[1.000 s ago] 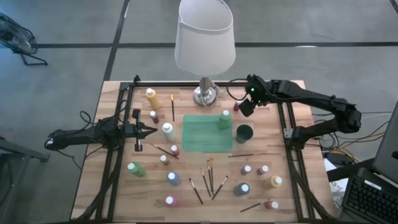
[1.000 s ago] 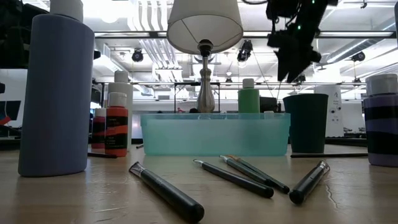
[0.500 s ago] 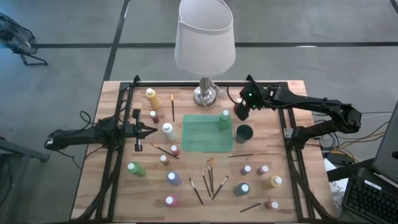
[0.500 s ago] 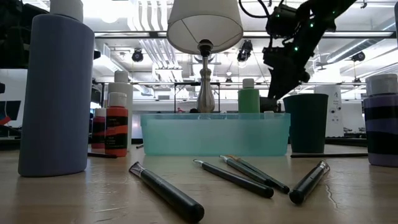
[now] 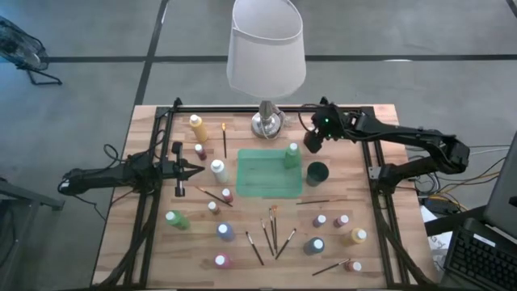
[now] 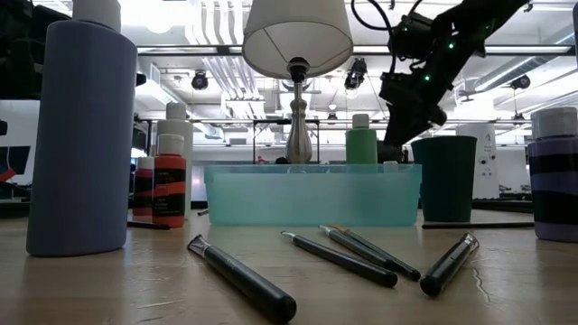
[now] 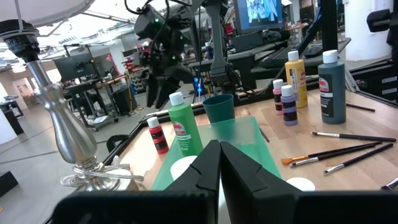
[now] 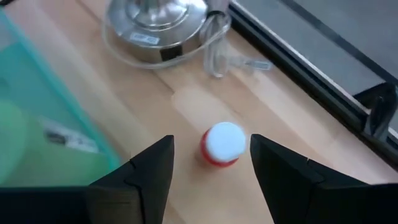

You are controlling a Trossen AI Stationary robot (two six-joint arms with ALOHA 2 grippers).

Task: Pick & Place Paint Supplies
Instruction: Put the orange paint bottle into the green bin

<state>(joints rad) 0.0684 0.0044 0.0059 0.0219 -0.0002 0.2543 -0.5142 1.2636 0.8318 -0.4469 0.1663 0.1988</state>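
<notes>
right wrist view showed right gripper (image 8: 211,163) fingers open, empty, straddling red bottle (image 8: 222,144); off-centre closing risked toppling it.

Place: a robotics lab, I judge.
Signs: behind my counter (image 5: 363,259), ceiling ducts (image 6: 221,27), monitor (image 7: 261,12), equipment racks.

Your right arm reaches in from the right edge toward the far middle of the table, its wrist bent downward. The right gripper (image 5: 312,144) hangs above the far part of the table, right of centre, fingers (image 8: 149,165) spread apart and pointing down, with nothing gripped between them. Your left arm lies low and stretched out along the left side. The left gripper (image 5: 196,170) points toward the centre, its fingers (image 7: 205,168) pressed together and empty.
</notes>
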